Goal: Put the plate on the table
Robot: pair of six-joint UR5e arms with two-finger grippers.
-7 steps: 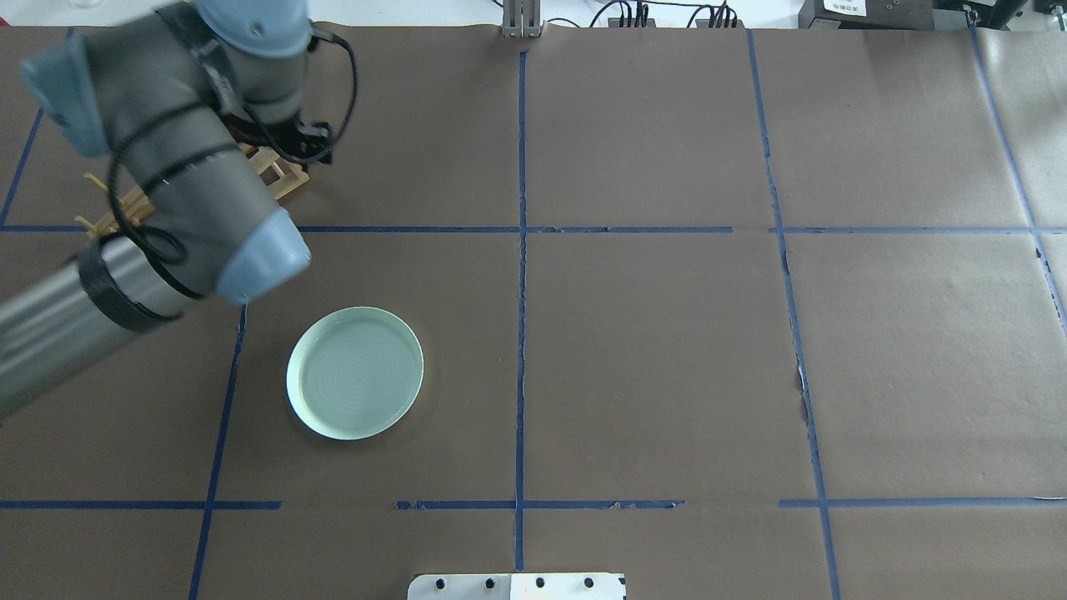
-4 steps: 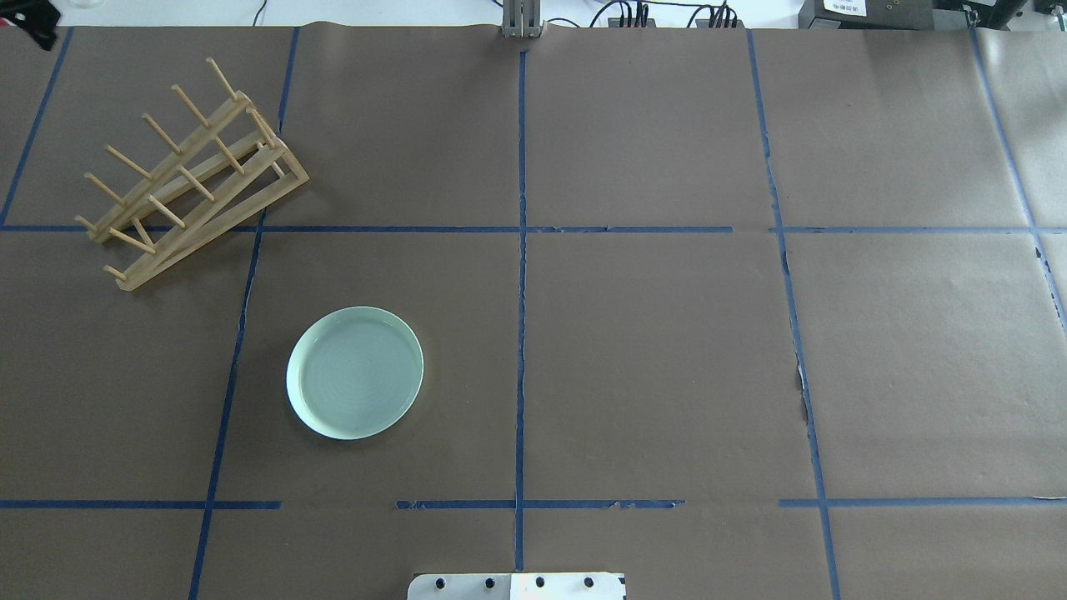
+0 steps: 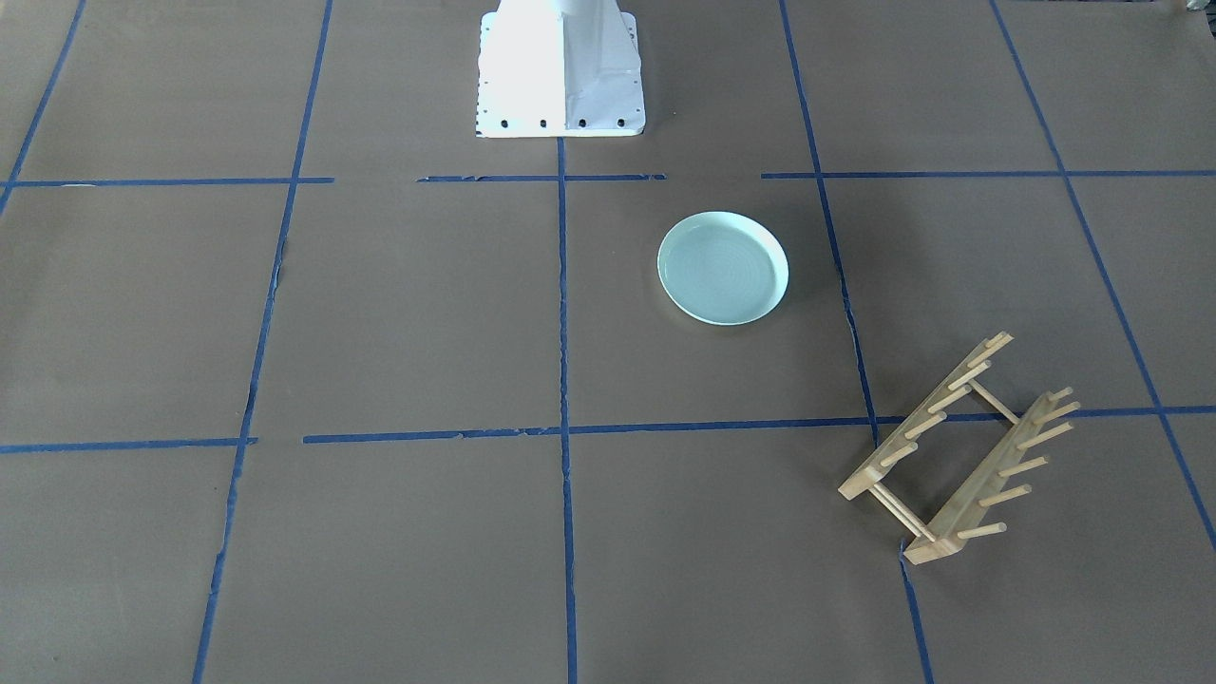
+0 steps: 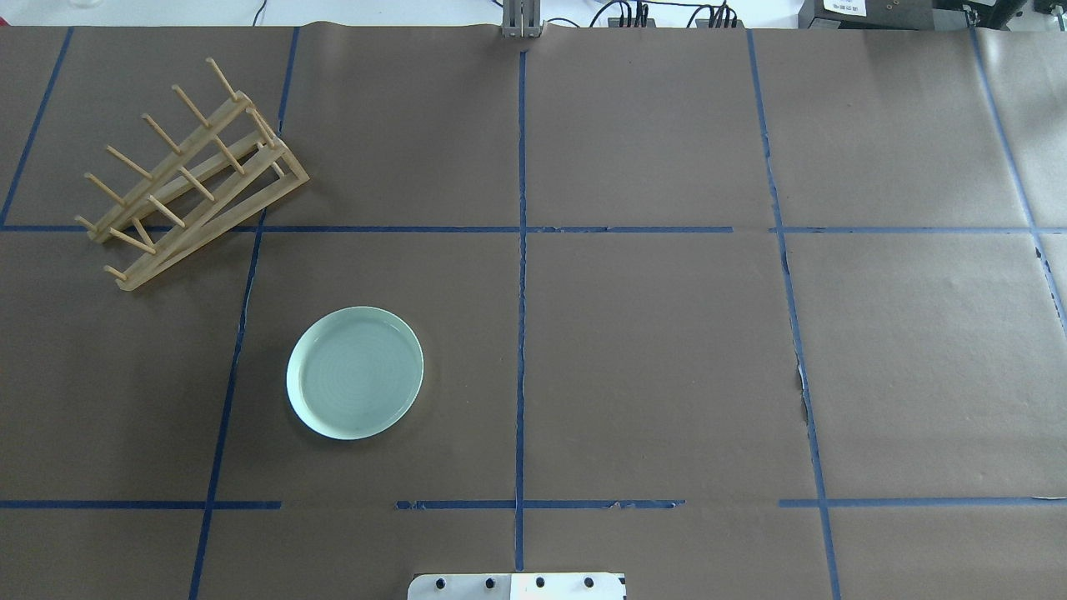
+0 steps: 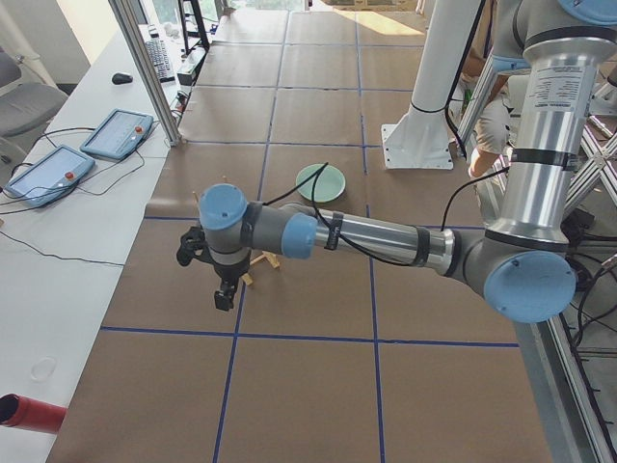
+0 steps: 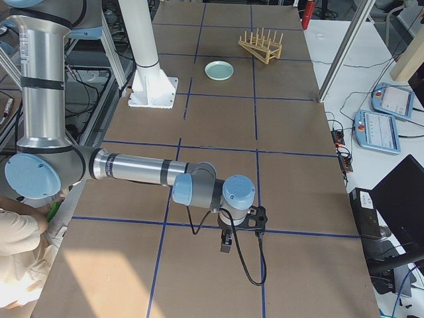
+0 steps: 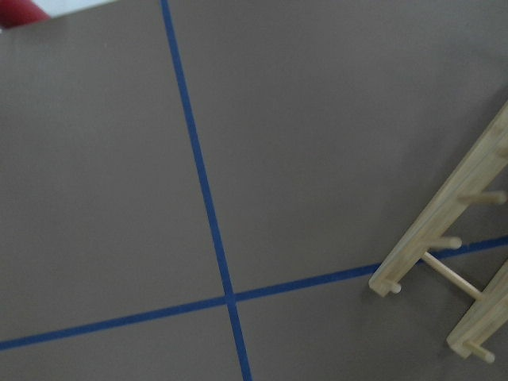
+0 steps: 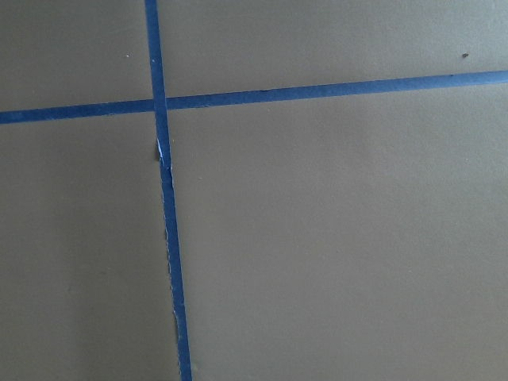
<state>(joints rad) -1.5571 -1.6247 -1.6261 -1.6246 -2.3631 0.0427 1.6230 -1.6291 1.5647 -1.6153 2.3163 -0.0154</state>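
The pale mint-green plate (image 4: 355, 383) lies flat and alone on the brown-paper table (image 4: 667, 350), left of centre. It also shows in the front view (image 3: 723, 268) and both side views (image 5: 321, 181) (image 6: 219, 70). No gripper touches it. My left gripper (image 5: 224, 294) shows only in the exterior left view, hanging over the table's left end beyond the rack; I cannot tell whether it is open or shut. My right gripper (image 6: 226, 244) shows only in the exterior right view, over the table's right end, far from the plate; I cannot tell its state either.
A light wooden peg rack (image 4: 192, 175) lies at the far left, also in the front view (image 3: 959, 456) and the left wrist view (image 7: 452, 254). The white robot base (image 4: 517, 586) stands at the near edge. Teach pendants (image 5: 116, 135) lie on a side bench.
My left arm has swung out of the overhead view to the left, uncovering the wooden rack. The plate has not moved.
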